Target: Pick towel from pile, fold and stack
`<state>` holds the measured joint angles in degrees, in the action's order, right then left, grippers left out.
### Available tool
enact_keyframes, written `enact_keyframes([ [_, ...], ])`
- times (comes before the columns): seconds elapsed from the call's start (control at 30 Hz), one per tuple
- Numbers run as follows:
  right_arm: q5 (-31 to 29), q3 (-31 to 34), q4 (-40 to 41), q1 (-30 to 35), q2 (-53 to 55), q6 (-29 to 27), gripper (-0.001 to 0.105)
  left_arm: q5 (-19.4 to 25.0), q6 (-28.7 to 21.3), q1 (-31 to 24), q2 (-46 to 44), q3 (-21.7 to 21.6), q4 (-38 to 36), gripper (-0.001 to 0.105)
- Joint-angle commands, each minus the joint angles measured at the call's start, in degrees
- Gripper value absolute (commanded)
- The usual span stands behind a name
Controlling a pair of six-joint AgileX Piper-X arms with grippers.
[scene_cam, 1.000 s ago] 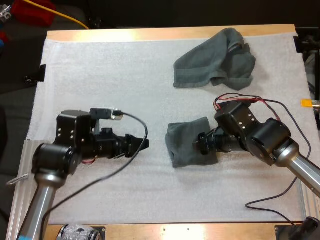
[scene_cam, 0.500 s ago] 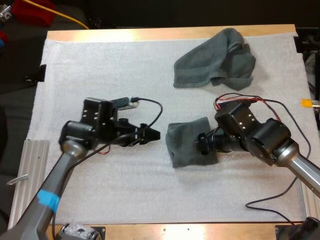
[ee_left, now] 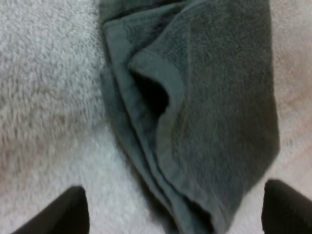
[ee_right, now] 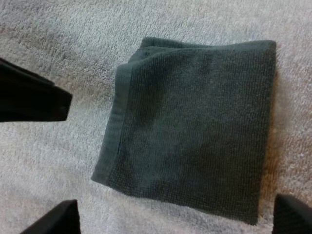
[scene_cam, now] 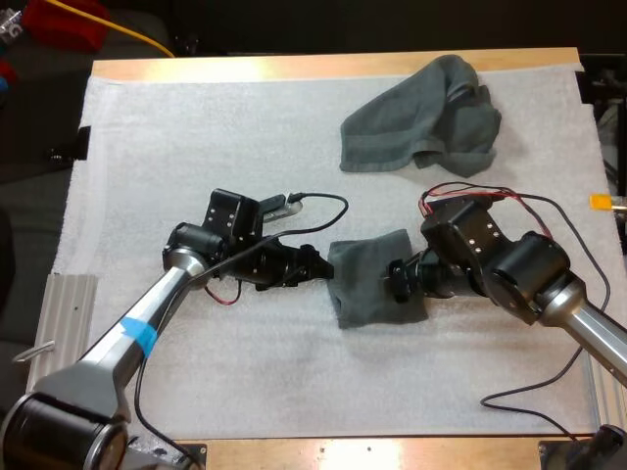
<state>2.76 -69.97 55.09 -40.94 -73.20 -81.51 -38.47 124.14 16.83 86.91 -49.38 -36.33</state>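
Observation:
A folded dark grey-green towel [scene_cam: 364, 282] lies flat on the white mat [scene_cam: 196, 147], right of centre. My left gripper [scene_cam: 316, 266] is open at the towel's left edge. In the left wrist view its black fingers [ee_left: 73, 210] stand wide apart before the towel's layered edge [ee_left: 195, 122]. My right gripper [scene_cam: 398, 279] hovers over the towel's right part, open, and looks down on the folded towel [ee_right: 195, 141], with the left gripper's finger [ee_right: 34, 100] just beyond the towel's edge. A crumpled towel [scene_cam: 421, 117] lies at the far right of the mat.
A ribbed metal rail [scene_cam: 64, 313] lies along the mat's near left side. The wooden table edge [scene_cam: 294, 67] runs along the far side, with a red object [scene_cam: 64, 22] and a yellow cable [scene_cam: 137, 37] beyond it.
My left arm has swung right and stretched out, bringing its gripper from mid-mat to the folded towel's left edge. The right arm and both towels have stayed put.

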Motion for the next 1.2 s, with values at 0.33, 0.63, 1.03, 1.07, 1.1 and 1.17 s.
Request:
enact_keyframes([
  [0.33,-0.83,-0.15,0.54,-0.01,0.63,-0.68,0.075,-0.22,1.91,0.34,5.58,-0.12,2.82,0.070],
  [0.63,-0.83,-0.15,0.54,-0.01,0.63,-0.68,0.075,-3.15,2.73,0.80,8.20,-0.12,5.94,0.070],
  [1.03,-0.83,-0.15,0.54,-0.01,0.63,-0.68,0.075,-3.53,10.23,6.67,12.38,-0.46,9.51,0.070],
  [1.07,-0.83,-0.15,0.54,-0.01,0.63,-0.68,0.075,-3.81,10.59,6.81,12.37,-0.59,9.73,0.070],
  [1.1,-0.83,-0.15,0.54,-0.01,0.63,-0.68,0.075,-4.27,11.03,7.01,12.35,-0.58,10.26,0.070],
  [1.17,-0.83,-0.15,0.54,-0.01,0.63,-0.68,0.075,-5.56,12.34,7.54,12.35,-0.57,11.35,0.070],
])
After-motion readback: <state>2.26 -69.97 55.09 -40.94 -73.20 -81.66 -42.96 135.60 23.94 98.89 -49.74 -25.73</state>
